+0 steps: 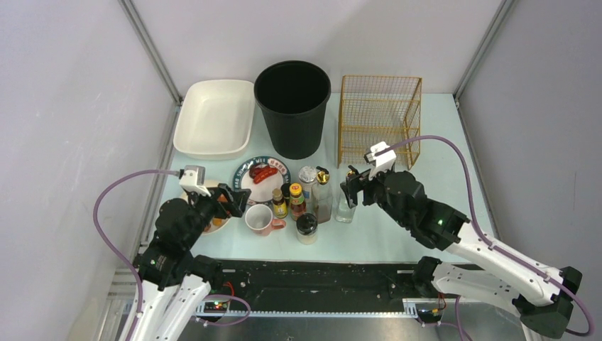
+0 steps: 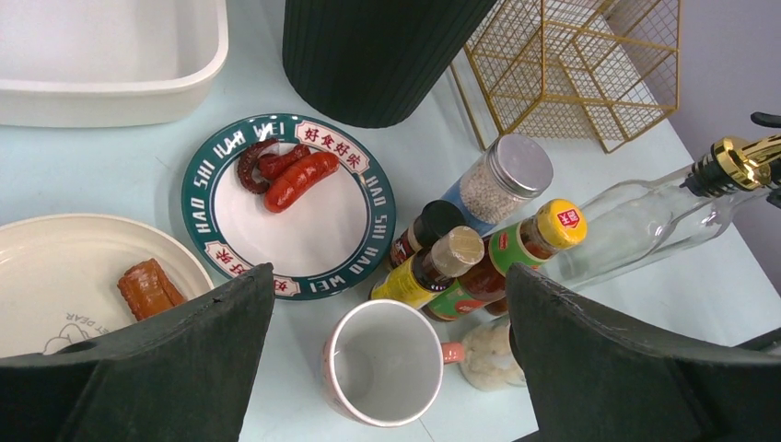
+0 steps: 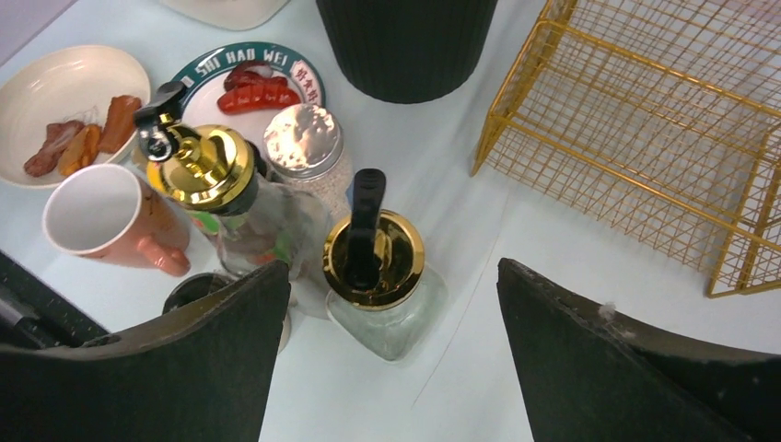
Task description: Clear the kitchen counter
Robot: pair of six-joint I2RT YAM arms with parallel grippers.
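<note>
Mint kitchen counter (image 1: 369, 238) — clustered bottles (image 1: 323, 199)

You have bright, even overhead light: soft shadows around the black bin (image 1: 292, 106), glints on the gold cap (image 3: 402, 263) near it, focus sharp

This was a robot lab dressed as a kitchen: bare grey walls (image 1: 64, 106) and metal posts (image 1: 151, 51) enclosed the kitchen counter (image 1: 369, 241). The left arm (image 1: 170, 241) and right arm (image 1: 454, 238) rose from a black rail (image 1: 319, 280) at its near edge.
</note>
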